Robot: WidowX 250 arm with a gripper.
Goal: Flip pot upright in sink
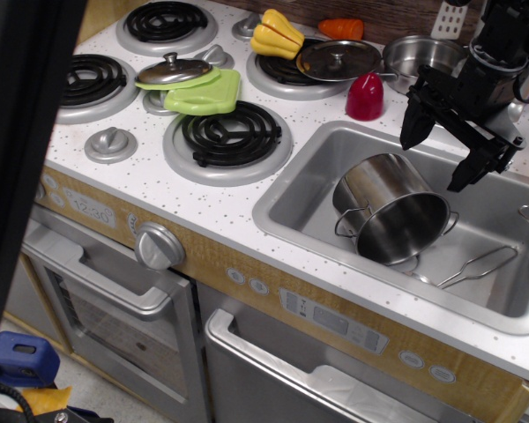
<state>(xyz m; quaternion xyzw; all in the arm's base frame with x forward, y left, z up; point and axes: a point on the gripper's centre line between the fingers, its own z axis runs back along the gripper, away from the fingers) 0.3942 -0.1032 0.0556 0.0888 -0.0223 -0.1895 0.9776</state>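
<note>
Speckled white surface (203, 198) before you, sink (286, 198) sunk in, pot (397, 207) tipped on its side inside, your gripper (454, 154) above, jaws spread, empty.

The pot (393, 212) is polished, mirror-bright steel, and the sink (291, 207) around it is a duller, satin silver-grey. The bench (150, 181) looks smooth, white and finely speckled; the pincer (445, 154) is matt black.

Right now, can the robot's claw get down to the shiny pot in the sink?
Probably yes. The claw hangs open just above the pot, which lies tipped on its side in the sink, and nothing sits between them.
</note>
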